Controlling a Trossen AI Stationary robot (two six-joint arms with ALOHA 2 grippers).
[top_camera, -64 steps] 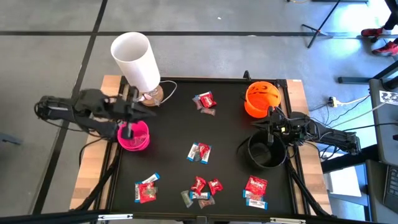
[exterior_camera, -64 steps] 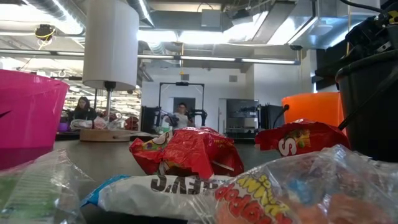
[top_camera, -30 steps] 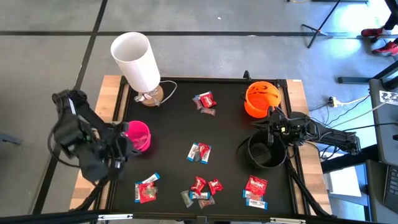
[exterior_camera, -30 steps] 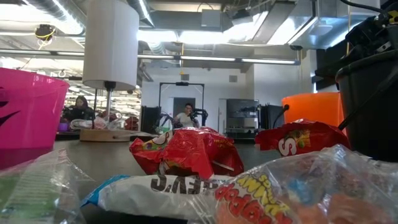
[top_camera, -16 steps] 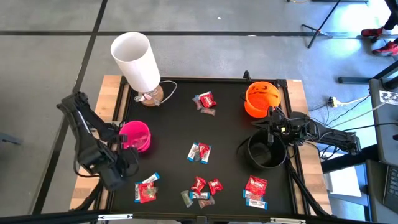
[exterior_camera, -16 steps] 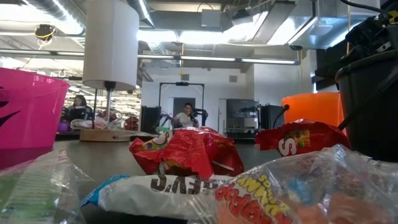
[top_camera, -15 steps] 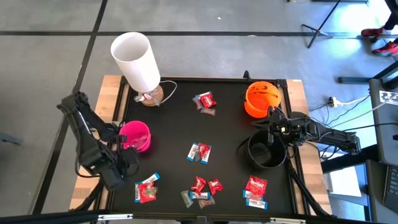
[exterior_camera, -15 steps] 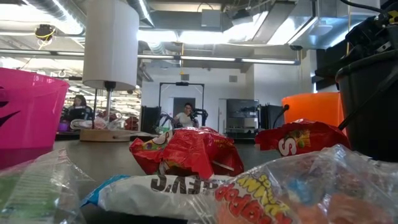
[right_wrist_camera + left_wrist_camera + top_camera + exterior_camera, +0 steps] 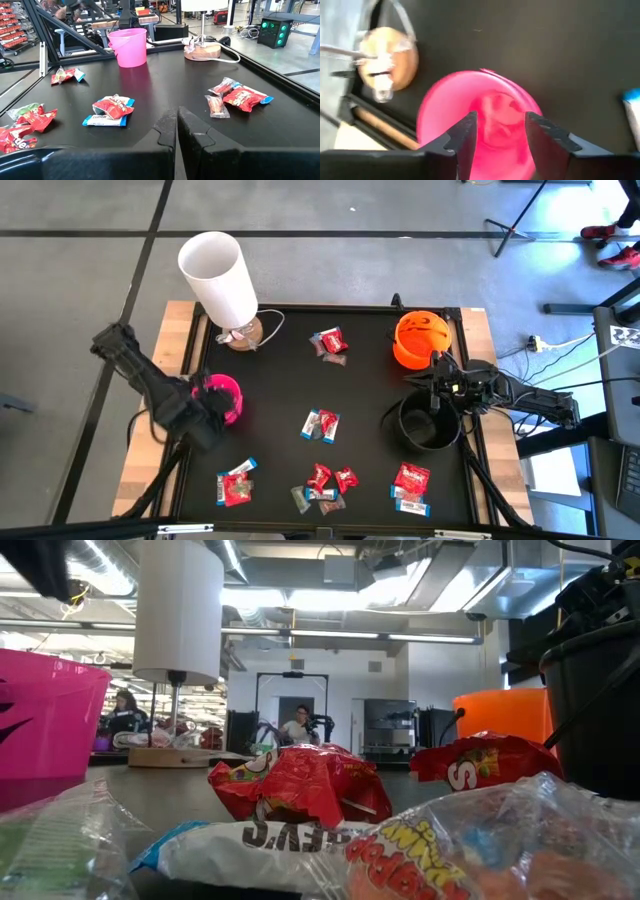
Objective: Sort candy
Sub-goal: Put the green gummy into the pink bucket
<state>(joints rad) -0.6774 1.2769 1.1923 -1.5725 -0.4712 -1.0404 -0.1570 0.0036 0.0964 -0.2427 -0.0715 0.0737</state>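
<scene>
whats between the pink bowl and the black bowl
One small candy pile lies roughly midway between the pink bowl and the black bowl; the rest of that stretch is bare black tabletop, as the high view shows.

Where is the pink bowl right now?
In the high view, the pink bowl sits on the table's left side, below the white lamp, with the left gripper open right above it.
</scene>
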